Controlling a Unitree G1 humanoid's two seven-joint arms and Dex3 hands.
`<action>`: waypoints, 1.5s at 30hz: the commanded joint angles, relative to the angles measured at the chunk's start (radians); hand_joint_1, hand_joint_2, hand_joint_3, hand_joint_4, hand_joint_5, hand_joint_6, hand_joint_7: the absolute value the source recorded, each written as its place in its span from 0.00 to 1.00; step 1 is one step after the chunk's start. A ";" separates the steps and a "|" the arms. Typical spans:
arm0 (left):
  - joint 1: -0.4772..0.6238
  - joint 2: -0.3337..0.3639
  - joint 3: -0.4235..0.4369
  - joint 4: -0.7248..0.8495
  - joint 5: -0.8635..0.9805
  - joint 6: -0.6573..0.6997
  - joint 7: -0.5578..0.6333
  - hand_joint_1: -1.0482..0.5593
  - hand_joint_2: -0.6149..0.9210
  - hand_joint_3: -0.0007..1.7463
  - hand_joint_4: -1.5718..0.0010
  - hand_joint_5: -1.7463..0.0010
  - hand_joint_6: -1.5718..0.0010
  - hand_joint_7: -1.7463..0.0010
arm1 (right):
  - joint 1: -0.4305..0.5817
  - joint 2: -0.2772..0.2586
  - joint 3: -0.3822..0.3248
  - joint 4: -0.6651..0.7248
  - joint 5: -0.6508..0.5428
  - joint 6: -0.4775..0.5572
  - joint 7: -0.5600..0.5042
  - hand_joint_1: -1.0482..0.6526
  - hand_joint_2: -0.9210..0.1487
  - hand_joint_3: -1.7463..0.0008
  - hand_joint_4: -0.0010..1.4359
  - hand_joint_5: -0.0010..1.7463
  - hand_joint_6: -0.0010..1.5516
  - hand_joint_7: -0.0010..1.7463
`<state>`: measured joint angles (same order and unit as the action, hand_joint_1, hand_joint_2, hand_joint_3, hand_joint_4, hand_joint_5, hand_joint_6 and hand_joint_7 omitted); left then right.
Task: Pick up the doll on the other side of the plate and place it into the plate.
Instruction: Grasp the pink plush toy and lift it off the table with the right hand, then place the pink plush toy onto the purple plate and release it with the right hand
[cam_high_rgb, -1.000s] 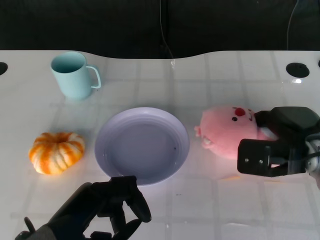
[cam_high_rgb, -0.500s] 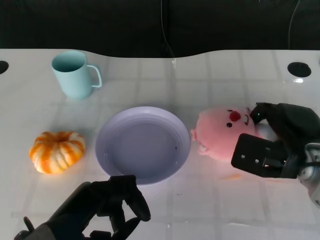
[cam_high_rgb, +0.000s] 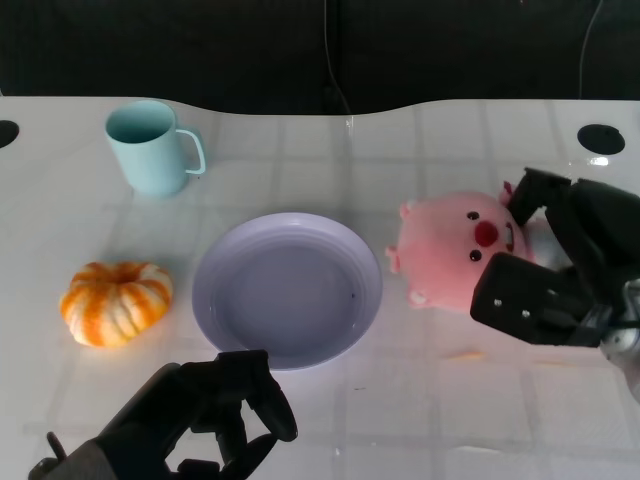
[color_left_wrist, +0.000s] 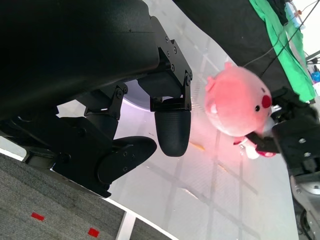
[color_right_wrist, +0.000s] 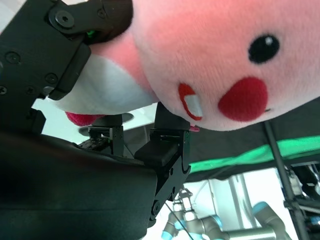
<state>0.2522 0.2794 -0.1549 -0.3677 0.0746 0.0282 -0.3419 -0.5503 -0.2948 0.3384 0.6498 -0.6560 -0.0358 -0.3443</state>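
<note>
Right hand: fingers wrapped around the pink doll, grasping it from the right. The right wrist view confirms contact, black fingers pressed into the plush body. The left wrist view shows the doll raised off the tabletop, so I judge the lift to be done.

Position of the doll: in the grasp, to the inner side of the right hand, face tilted up toward the camera. It sits just beside the plate but not over it; a strip of bare table shows between the doll and the plate's nearest rim. The plate holds nothing.

Left hand: low at the near edge, close to the plate's near rim, fingers curled in with nothing held. It plays no part in the grasp.

Further out, beyond the plate from the right hand: an orange pumpkin and a pale blue mug, both well apart from the work.

Status: pickup achieved; carry across and release into the plate outstanding.
</note>
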 joint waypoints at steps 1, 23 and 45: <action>-0.007 0.011 0.003 0.010 0.006 -0.015 0.001 0.56 0.79 0.54 0.56 0.00 0.59 0.20 | -0.040 -0.006 -0.011 -0.045 0.011 -0.012 0.026 0.52 0.54 0.26 0.64 1.00 0.49 1.00; -0.023 -0.013 -0.018 0.034 0.025 -0.023 0.011 0.56 0.80 0.53 0.57 0.00 0.59 0.20 | -0.271 0.142 0.067 -0.045 0.003 -0.033 0.216 0.48 0.51 0.31 0.66 1.00 0.51 0.97; -0.050 -0.021 -0.019 0.065 0.034 -0.014 0.009 0.55 0.79 0.54 0.60 0.00 0.60 0.19 | -0.424 0.340 0.188 0.220 0.005 -0.070 0.309 0.49 0.36 0.59 0.58 0.99 0.53 0.73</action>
<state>0.2098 0.2527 -0.1776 -0.3156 0.1071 0.0087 -0.3416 -0.9425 0.0468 0.5288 0.8570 -0.6582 -0.1021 -0.0488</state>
